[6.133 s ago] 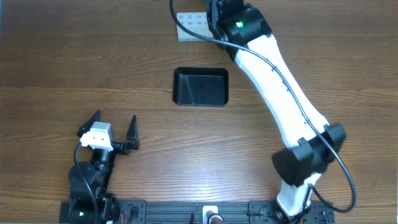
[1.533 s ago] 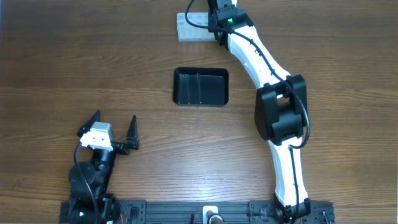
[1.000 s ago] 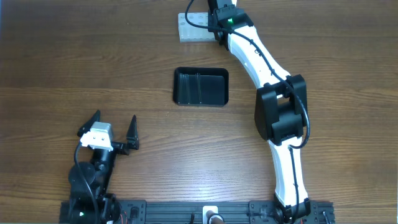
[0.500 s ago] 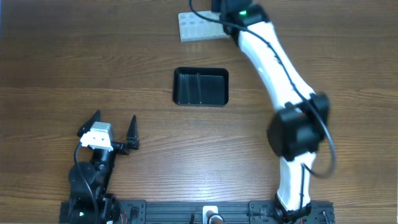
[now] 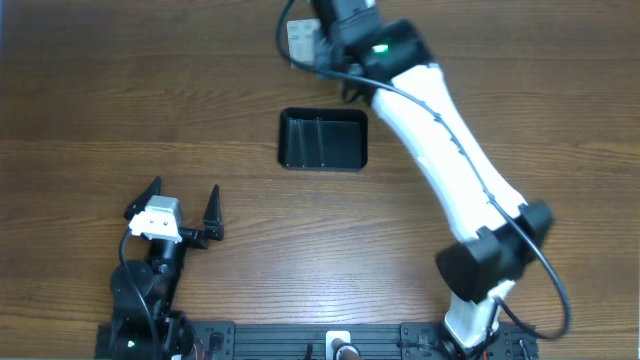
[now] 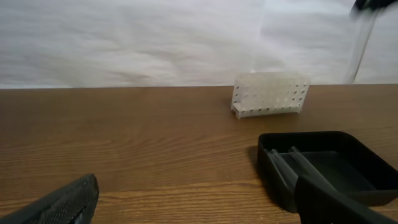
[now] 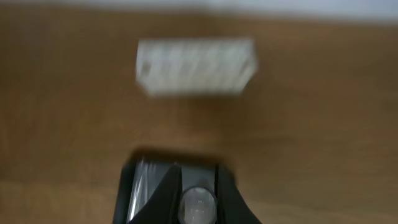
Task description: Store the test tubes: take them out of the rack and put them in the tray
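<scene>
Fingers of your right gripper are clamped on a test tube just beyond the tray, two tubes lie in it, rack looks empty, left gripper sits wide open, so likely only this drop's left.

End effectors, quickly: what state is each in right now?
Left end effector: open, empty.
Right end effector: closed on a test tube.
</scene>
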